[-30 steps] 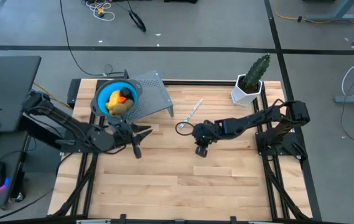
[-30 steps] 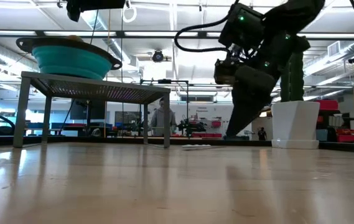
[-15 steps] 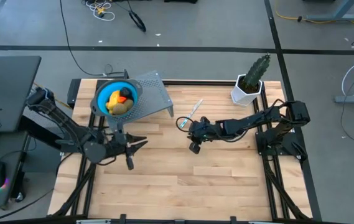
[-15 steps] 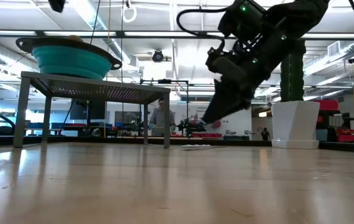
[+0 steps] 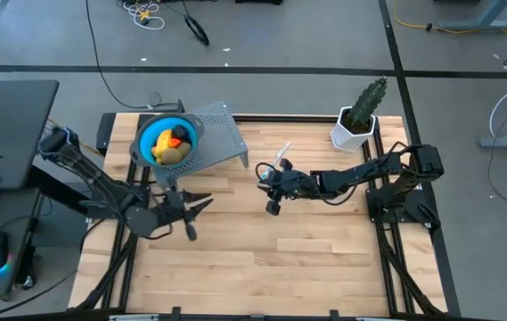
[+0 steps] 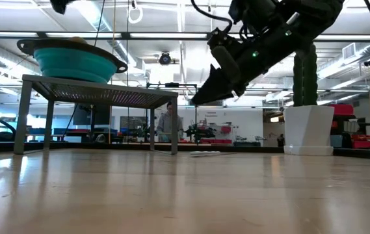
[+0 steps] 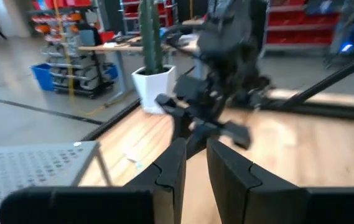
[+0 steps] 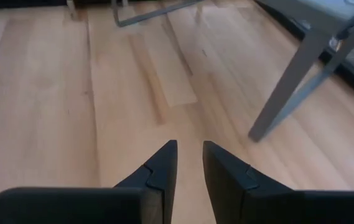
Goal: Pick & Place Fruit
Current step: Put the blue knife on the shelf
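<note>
1. Behind the table the room runs deep: ceiling lights, red shelving, and a person (image 6: pixel 170 121) standing far off among the benches.

2. Wood planks make up the table (image 5: pixel 262 254), bare across the near half; a potted cactus (image 5: pixel 360 114) sits at its far right corner and a thin pale stick (image 5: pixel 279 157) lies near the middle.

3. Now the fruit (image 5: pixel 169 144), a yellow-orange and dark heap, sits in the blue bowl (image 5: pixel 148 134) up on the grey perforated stand (image 5: pixel 219 134) at the far left of the table.

4. Left gripper (image 5: pixel 189 212) hangs just in front of that stand, fingers close together with a narrow slot between them and nothing in it. It is clearly the nearer of the two; the bowl lies behind and below it.

5. Right gripper (image 5: pixel 272 198) is out mid-table, tilted toward the stand, fingers likewise nearly together and empty, well apart from the bowl.

6. My read: no loose fruit shows on the planks, so any next reach goes back to the bowl.
</note>
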Controlling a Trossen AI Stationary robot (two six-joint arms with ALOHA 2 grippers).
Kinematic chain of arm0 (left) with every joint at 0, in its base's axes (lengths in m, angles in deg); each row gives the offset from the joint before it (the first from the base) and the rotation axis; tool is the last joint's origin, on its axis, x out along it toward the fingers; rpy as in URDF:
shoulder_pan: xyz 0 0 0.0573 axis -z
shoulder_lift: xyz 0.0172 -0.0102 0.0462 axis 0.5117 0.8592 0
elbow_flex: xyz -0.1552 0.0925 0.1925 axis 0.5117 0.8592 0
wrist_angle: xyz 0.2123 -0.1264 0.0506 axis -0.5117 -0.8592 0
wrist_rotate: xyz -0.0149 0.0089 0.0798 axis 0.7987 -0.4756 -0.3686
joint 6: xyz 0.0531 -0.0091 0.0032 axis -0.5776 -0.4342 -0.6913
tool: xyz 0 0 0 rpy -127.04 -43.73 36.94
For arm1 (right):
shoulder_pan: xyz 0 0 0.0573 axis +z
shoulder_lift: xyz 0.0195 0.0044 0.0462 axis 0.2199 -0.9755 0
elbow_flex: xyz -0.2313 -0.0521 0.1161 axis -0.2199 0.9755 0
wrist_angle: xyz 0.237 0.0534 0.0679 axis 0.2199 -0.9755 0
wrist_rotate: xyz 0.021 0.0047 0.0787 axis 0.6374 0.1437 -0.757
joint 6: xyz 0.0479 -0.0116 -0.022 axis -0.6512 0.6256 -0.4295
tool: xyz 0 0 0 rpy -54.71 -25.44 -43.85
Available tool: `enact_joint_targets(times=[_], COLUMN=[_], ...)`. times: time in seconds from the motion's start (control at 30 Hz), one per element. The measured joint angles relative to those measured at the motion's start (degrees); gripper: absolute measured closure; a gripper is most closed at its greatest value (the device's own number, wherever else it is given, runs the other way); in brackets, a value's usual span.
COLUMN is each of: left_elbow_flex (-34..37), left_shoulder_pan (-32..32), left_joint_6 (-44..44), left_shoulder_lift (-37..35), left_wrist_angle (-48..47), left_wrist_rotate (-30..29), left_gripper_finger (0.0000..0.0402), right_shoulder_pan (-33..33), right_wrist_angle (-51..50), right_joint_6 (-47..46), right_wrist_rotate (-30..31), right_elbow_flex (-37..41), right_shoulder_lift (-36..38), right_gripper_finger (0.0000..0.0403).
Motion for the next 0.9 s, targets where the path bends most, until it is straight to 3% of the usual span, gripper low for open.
enact_joint_targets(times=[0.33,0.57,0.77,0.9], left_elbow_flex=[0.0,0.0,0.0,0.0], left_shoulder_pan=[-12.52,-19.15,-20.04,-20.0], left_joint_6=[-4.58,-7.51,-17.23,-18.43], left_shoulder_lift=[8.1,14.54,15.55,15.55], left_wrist_angle=[3.21,11.87,16.47,15.94], left_wrist_rotate=[2.28,13.63,21.93,27.83], left_gripper_finger=[0.0329,0.0329,0.0329,0.0329], right_shoulder_pan=[-2.04,-3.63,-3.78,-3.78], right_wrist_angle=[-0.87,-1.5,-1.16,0.4], right_joint_6=[0.95,4.27,4.27,3.63], right_wrist_rotate=[0.9,2.02,2.0,2.29], right_elbow_flex=[1.31,4.02,4.66,4.66], right_shoulder_lift=[0.0,-0.02,-0.04,-0.04], right_gripper_finger=[0.0317,0.0317,0.0317,0.0317])
